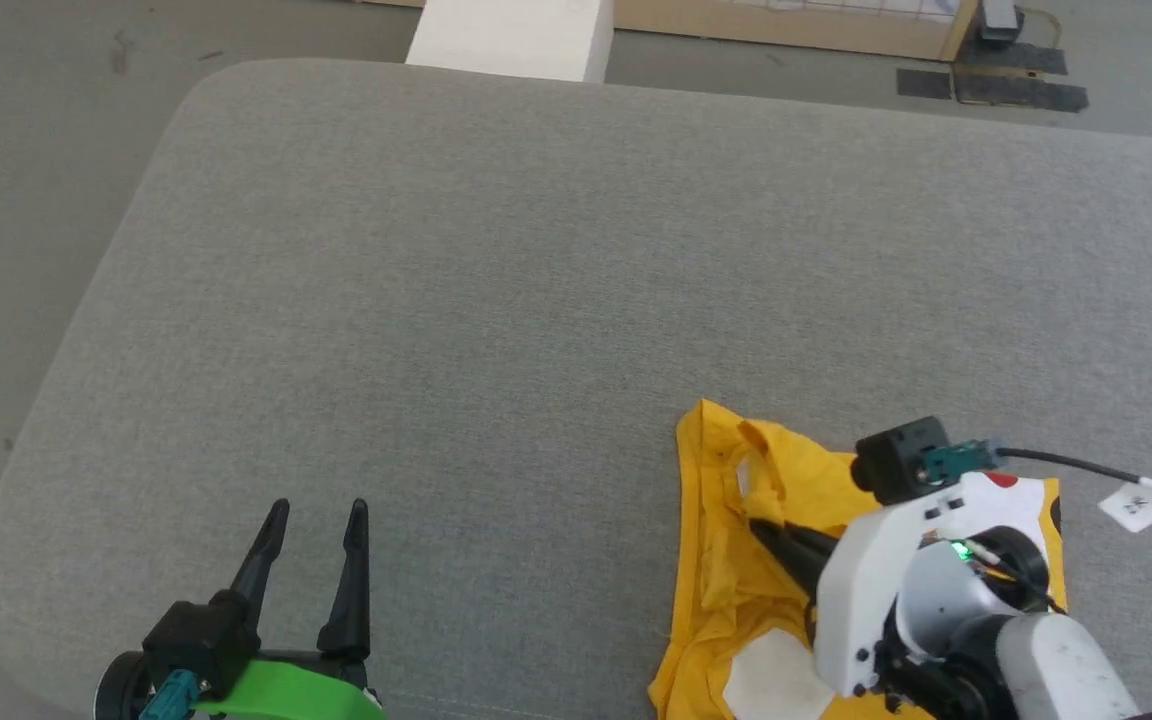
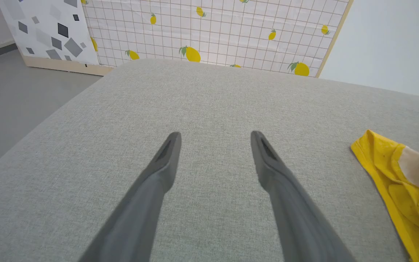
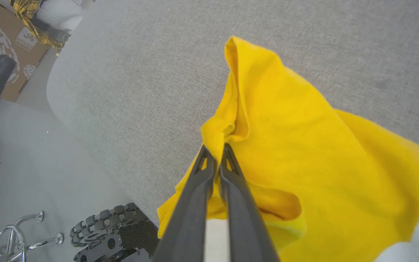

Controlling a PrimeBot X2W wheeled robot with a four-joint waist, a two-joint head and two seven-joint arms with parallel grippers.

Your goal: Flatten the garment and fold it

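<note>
Two grippers: right gripper (image 3: 215, 148) pinches a fold of the garment (image 3: 304, 138); left gripper (image 2: 215, 134) splayed wide.

My left tool (image 1: 320, 512) has two long, tapered dark fingers, with a bright green bracket (image 1: 286, 690) and a teal plug (image 1: 168, 692). My right tool (image 1: 760, 528) has a white housing (image 1: 861, 590) carrying a green light (image 1: 958, 549), a black camera block (image 1: 898, 460) and a black cable (image 1: 1066, 462) with a white tag (image 1: 1141, 502).
</note>
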